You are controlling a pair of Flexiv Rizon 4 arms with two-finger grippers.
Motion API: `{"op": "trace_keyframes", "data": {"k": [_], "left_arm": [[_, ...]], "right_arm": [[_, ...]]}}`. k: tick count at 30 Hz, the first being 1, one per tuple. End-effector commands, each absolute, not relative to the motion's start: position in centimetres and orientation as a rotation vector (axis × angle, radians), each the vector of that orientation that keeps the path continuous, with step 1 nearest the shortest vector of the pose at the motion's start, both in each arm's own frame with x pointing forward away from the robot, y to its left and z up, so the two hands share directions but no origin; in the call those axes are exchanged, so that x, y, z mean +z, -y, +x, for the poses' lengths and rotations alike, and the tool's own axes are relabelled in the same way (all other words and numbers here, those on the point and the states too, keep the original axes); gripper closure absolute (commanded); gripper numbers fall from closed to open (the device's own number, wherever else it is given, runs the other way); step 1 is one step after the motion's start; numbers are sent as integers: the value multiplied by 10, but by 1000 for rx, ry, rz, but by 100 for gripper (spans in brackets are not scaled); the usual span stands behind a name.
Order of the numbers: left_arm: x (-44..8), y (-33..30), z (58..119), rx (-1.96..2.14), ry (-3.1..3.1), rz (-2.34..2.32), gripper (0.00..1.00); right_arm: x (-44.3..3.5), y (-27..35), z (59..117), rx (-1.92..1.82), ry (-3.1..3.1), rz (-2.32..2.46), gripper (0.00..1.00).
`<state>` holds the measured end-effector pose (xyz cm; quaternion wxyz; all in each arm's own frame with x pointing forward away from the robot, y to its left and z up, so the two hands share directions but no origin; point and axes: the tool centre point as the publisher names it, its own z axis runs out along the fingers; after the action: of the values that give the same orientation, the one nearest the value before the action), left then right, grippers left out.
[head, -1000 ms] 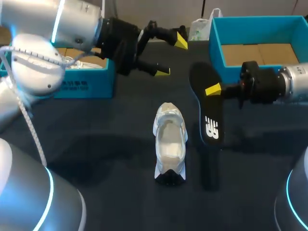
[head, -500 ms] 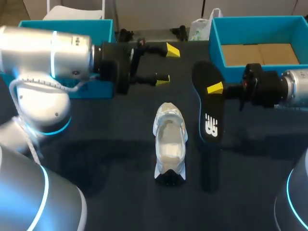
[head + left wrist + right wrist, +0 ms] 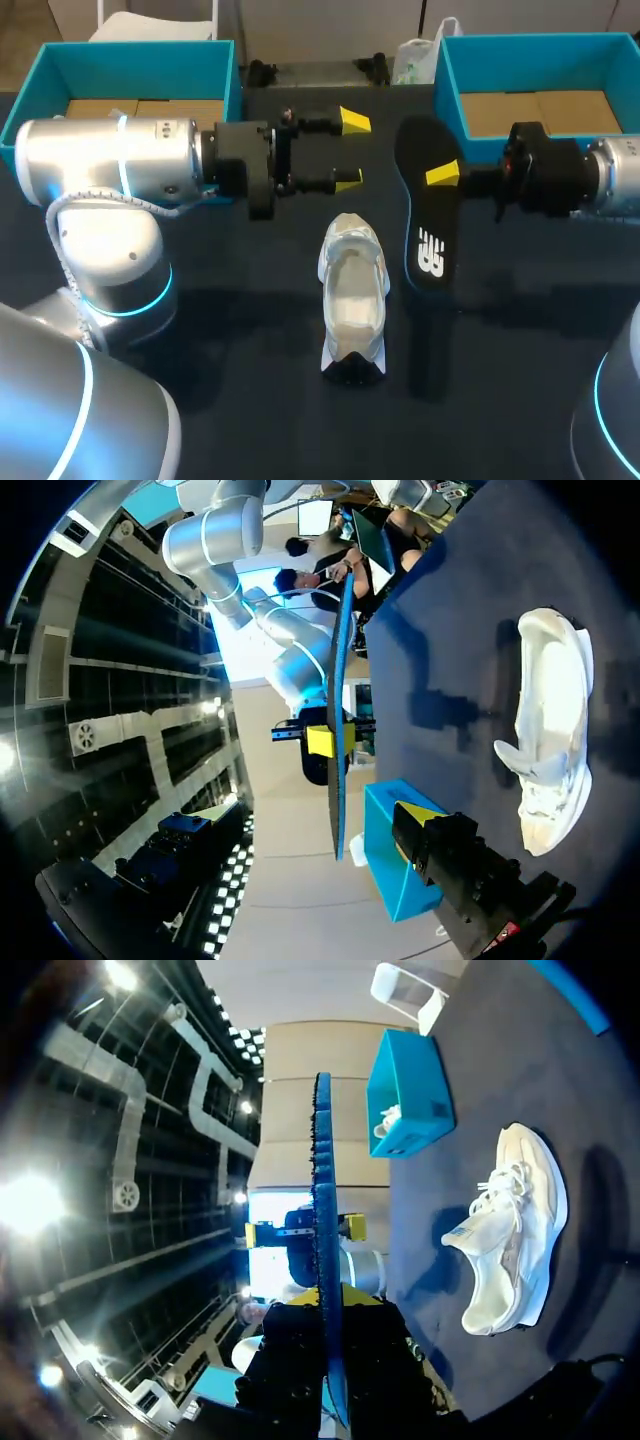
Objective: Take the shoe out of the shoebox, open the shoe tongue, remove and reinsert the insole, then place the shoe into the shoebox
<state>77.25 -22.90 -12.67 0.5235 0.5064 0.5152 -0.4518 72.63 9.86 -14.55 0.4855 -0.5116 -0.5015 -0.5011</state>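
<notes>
Right fingers (image 3: 443,175): pinching the black insole (image 3: 430,215) from both faces, one yellow tip showing on the printed face, the other hidden behind it. Grip sits in the far third of the insole. Insole held clear of the desk (image 3: 230,330), shadow below it; long axis runs near-to-far, rounded broad end toward the far edge, end with the white mark toward the robot. In both wrist views it shows edge-on as a thin blue-rimmed blade. Black wrist and silver forearm of the right arm lie level, coming in from the right edge across the front of the right teal box (image 3: 447,95). Shoe (image 3: 353,297): white, standing sole-down on the desk at mid-table, just left of the insole and not touching it, outside both boxes. Long axis near-to-far, roughly parallel to the insole; laced fore-part toward the far edge, dark heel toward the robot, mouth open upward, pale inside visible. Left fingers (image 3: 354,121): spread wide, nothing between them, one tip farther back than the other, hanging beyond and a little left of the shoe's toe, apart from it. Left forearm level, pointing right; it comes in from the left, passing in front of the left teal box (image 3: 130,58), elbow joint with a blue ring below it.
</notes>
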Motion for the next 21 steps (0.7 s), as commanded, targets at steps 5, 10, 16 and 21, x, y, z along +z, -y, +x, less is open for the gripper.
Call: {"op": "trace_keyframes", "data": {"k": [5,10,16,21], "left_arm": [[-131,249,774,-1092,-1219,1183,0],[-131,259,775,-1093,-1228,1161,15],[-133,264,771,-1101,-1237,1157,27],[-135,267,771,-1102,-1242,1158,48]], "right_arm": [[-138,-111,728,-1217,1241,-1252,100],[-137,-116,729,-1210,1253,-1252,100],[-136,-122,729,-1193,1260,-1248,100],[-135,-125,730,-1191,1265,-1242,100]]}}
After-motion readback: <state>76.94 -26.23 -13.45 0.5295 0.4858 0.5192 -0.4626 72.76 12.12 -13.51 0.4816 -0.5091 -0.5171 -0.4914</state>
